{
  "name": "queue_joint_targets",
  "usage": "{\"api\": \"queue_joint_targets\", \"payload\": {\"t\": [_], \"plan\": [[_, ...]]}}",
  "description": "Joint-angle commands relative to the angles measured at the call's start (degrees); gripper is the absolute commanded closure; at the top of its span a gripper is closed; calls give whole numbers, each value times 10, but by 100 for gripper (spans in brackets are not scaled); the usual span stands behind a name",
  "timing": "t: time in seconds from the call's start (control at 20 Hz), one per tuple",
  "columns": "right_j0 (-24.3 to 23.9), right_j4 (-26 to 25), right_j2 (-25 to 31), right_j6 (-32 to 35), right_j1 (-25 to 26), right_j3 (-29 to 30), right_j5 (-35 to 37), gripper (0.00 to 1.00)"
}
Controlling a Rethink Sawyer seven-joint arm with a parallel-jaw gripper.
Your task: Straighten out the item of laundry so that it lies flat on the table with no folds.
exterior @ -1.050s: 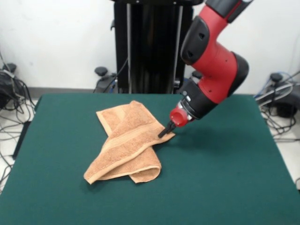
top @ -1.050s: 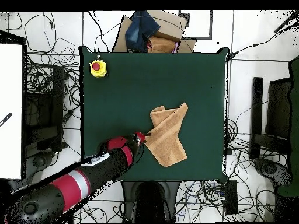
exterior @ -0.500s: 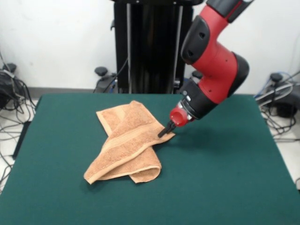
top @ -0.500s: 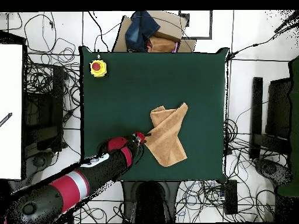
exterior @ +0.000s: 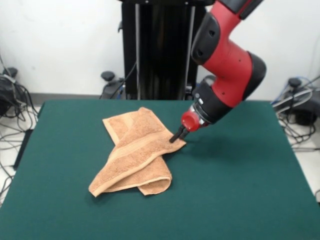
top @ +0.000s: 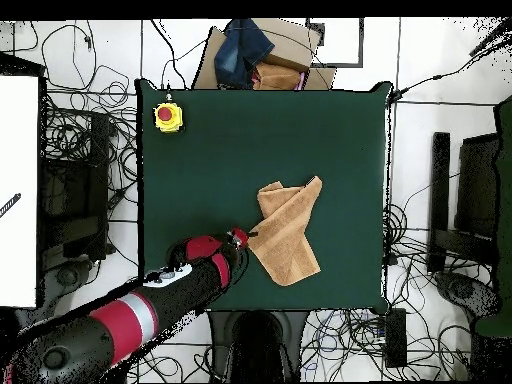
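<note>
The item of laundry (exterior: 132,150), an orange-tan towel, lies crumpled and folded over itself on the green table (exterior: 240,190), left of centre in the front view. One pale woven band runs diagonally across its top fold. My gripper (exterior: 174,139) comes down at a slant to the towel's right corner, its dark fingertips pressed together on the cloth edge. From overhead, the towel (top: 288,232) sits in the lower right part of the table (top: 200,170), with the gripper (top: 244,237) at its left edge.
A yellow box with a red button (top: 168,116) stands at one table corner in the overhead view. A cardboard box with dark cloth (top: 255,60) sits beyond the table's far edge. Cables cover the floor on all sides.
The arm has shifted slightly, and the gripper tip has risen a little at the towel's corner. The towel's shape has hardly altered.
</note>
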Motion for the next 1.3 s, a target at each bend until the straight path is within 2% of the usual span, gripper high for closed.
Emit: {"api": "queue_joint_targets", "payload": {"t": [0.05, 0.25, 0.6, 1.3], "plan": [[-33, -16, 118, 127, -47, 34, 88, 0], [-40, -26, 119, 124, -52, 33, 94, 0], [-47, -28, 128, 132, -33, 26, 53, 0], [-43, -10, 145, 151, 32, -19, -9, 0]]}}
